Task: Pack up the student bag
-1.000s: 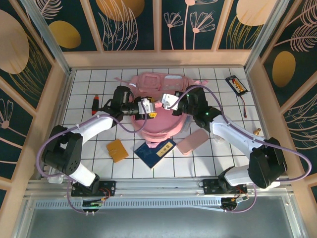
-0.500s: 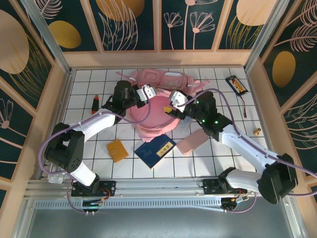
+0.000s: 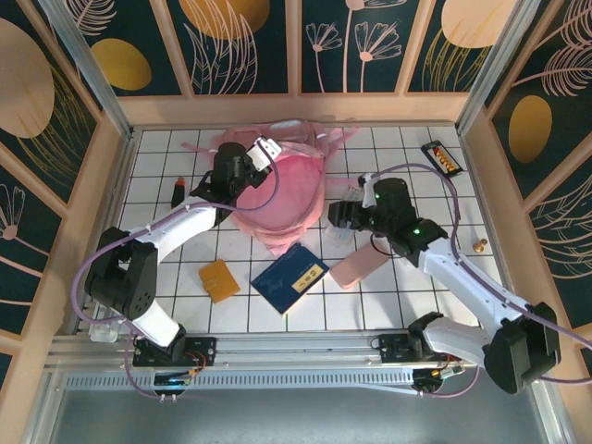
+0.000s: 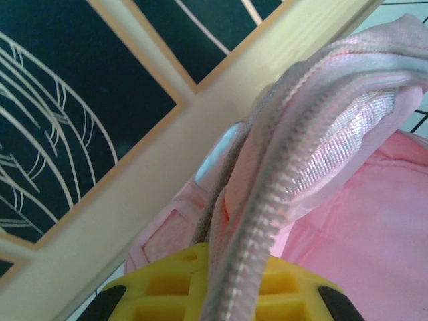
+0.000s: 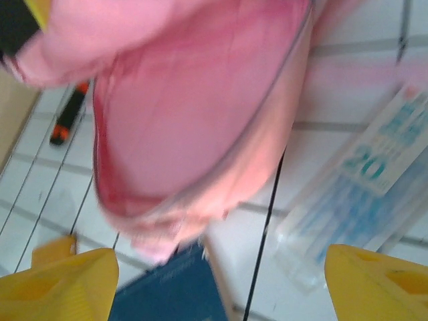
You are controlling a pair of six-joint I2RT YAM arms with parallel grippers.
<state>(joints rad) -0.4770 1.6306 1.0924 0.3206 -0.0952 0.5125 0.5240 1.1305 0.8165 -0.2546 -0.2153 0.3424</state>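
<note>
The left gripper (image 4: 227,297) is pinching the zipper edge of the student bag (image 3: 277,190). Its yellow pads (image 4: 154,301) are pressed together on the fabric, and the zip teeth are running up between them in the left wrist view.

From above, the bag is sitting at the far middle of the tiled table (image 3: 407,153), close to the back wall. The left arm is holding its top rim up and the mouth is gaping toward the near side.

The right gripper (image 3: 340,220) is hovering just off the bag's right side, fingers (image 5: 60,284) spread wide with nothing between them. Its wrist camera is looking into the open pink interior. A clear plastic packet (image 5: 354,200) with blue print is lying on the tiles just beside the bag.

Other stuff lying around:
- A dark blue book (image 3: 289,277) is just in front of the bag.
- A flat pink case (image 3: 359,265) is right of the book.
- A small orange square thing (image 3: 219,279) is left of the book.
- A red-and-black marker (image 3: 178,191) is off to the bag's left.
- A black and orange gadget (image 3: 441,157) is in the far right corner. It might be a battery pack, but it's too small to say.
</note>
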